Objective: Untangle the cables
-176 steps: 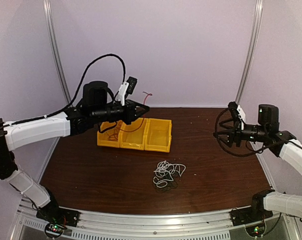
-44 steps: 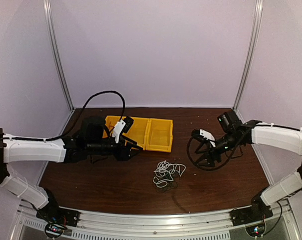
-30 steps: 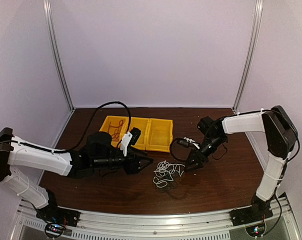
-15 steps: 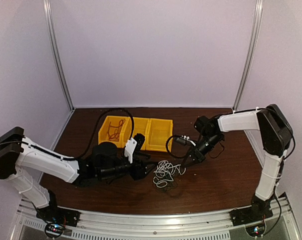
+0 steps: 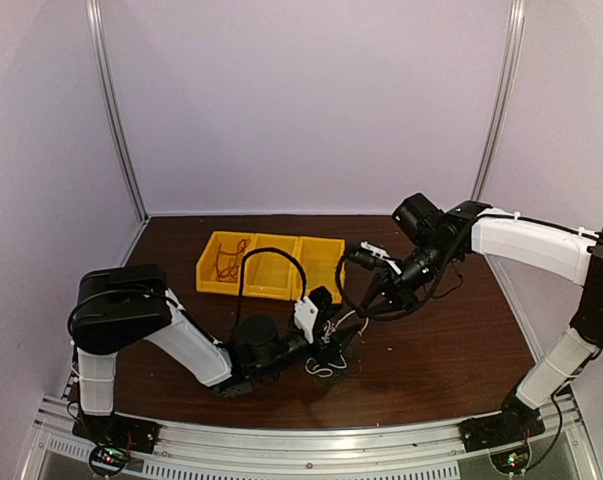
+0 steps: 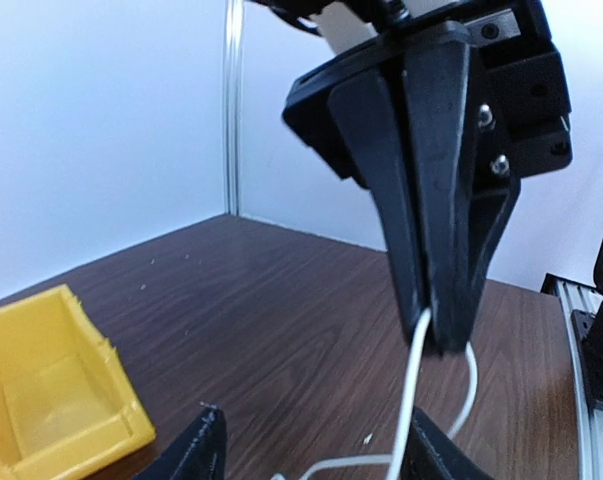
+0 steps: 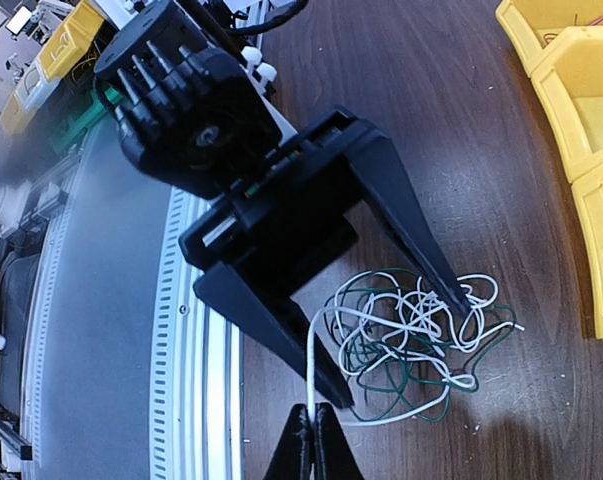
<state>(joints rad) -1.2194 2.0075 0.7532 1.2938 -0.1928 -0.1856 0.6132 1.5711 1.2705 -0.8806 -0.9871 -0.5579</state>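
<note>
A tangle of white and dark green cables (image 7: 411, 330) lies on the brown table; in the top view (image 5: 327, 368) it is mostly covered by my left gripper. My left gripper (image 5: 333, 337) (image 7: 401, 350) (image 6: 316, 462) lies low and open, one finger (image 7: 281, 335) on each side of the raised white strand above the tangle. My right gripper (image 5: 368, 302) (image 7: 311, 428) (image 6: 436, 335) hangs above it, shut on a strand of the white cable (image 6: 413, 400) that runs down to the pile. A red cable (image 5: 226, 260) lies in the left compartment of the yellow bin (image 5: 321, 275).
The yellow bin (image 6: 51, 400) (image 7: 581, 130) stands just behind the tangle. The aluminium rail (image 5: 301, 440) runs along the table's near edge. A loop of the right arm's thick black cable (image 5: 346, 290) hangs beside its gripper.
My right gripper has shut on a white strand and lifted it slightly. My left arm has folded low and slid right, bringing its open jaws around the raised strand.
</note>
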